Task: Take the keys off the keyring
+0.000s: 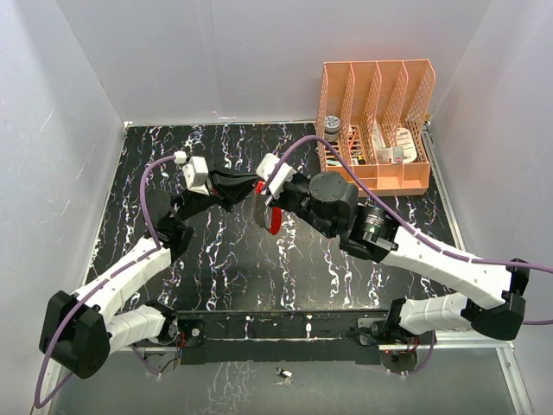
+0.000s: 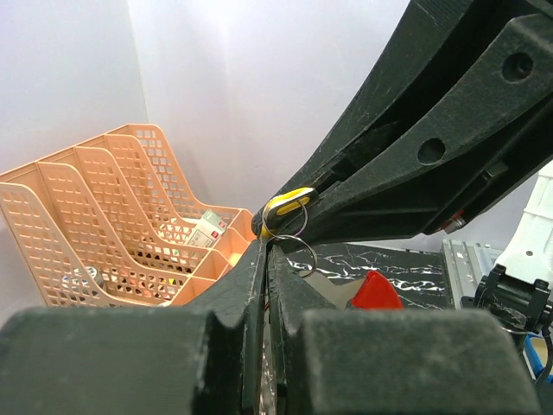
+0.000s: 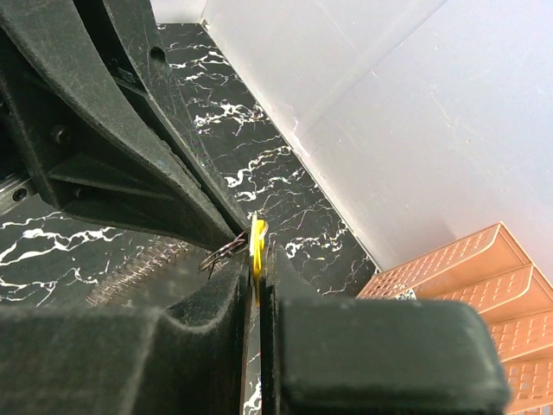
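Observation:
My two grippers meet above the middle of the black marble table [image 1: 173, 259]. My left gripper [image 1: 245, 188] is shut on the keyring [image 2: 298, 248], a thin metal wire ring at its fingertips [image 2: 259, 259]. My right gripper [image 1: 261, 197] is shut on the yellow key [image 3: 257, 245], which still hangs on the ring [image 3: 221, 255]. The yellow key's head [image 2: 288, 206] sticks out of the right gripper's fingers in the left wrist view. The red key [image 1: 273, 221] dangles below the ring, off the table; its red end [image 2: 377, 292] shows in the left wrist view.
An orange mesh file organizer [image 1: 376, 130] with small items stands at the back right; it also shows in the left wrist view [image 2: 112, 225] and in the right wrist view [image 3: 501, 285]. White walls enclose the table. A small metal object [image 1: 282, 373] lies by the arm bases.

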{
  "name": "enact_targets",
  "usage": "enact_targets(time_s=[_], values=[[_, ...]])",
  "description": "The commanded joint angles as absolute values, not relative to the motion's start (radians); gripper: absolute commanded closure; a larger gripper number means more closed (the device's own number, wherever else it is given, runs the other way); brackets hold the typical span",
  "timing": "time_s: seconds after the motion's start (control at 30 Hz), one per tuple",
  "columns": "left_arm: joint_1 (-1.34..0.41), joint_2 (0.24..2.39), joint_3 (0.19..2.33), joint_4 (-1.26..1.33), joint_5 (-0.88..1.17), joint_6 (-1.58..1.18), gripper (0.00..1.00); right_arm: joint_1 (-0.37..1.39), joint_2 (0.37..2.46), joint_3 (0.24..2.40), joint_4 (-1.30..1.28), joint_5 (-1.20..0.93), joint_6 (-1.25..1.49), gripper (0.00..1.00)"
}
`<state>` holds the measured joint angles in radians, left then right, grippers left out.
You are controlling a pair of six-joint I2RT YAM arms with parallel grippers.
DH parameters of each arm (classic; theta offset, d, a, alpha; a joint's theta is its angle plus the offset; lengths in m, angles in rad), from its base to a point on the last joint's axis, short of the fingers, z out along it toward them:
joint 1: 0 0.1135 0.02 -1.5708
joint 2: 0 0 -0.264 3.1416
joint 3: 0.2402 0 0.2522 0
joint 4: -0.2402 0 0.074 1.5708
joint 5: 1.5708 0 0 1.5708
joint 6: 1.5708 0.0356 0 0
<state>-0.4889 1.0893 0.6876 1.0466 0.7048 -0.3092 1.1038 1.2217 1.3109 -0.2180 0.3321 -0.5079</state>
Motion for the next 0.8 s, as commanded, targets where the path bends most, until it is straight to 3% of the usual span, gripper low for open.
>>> enact_targets(time_s=[0.0, 0.37, 0.77], values=[[-0.499, 1.108, 0.701, 1.127, 0.727, -0.345, 1.0, 1.134, 1.197, 1.326, -0.109, 0.219, -0.489, 1.0], [-0.499, 1.067, 0.712, 0.989, 0.361, -0.277, 1.0, 1.134, 1.198, 1.337, -0.125, 0.231, -0.498, 1.0], [-0.499, 1.057, 0.718, 0.996, 0.297, -0.285, 1.0, 1.134, 1.216, 1.34, -0.141, 0.223, -0.497, 1.0]])
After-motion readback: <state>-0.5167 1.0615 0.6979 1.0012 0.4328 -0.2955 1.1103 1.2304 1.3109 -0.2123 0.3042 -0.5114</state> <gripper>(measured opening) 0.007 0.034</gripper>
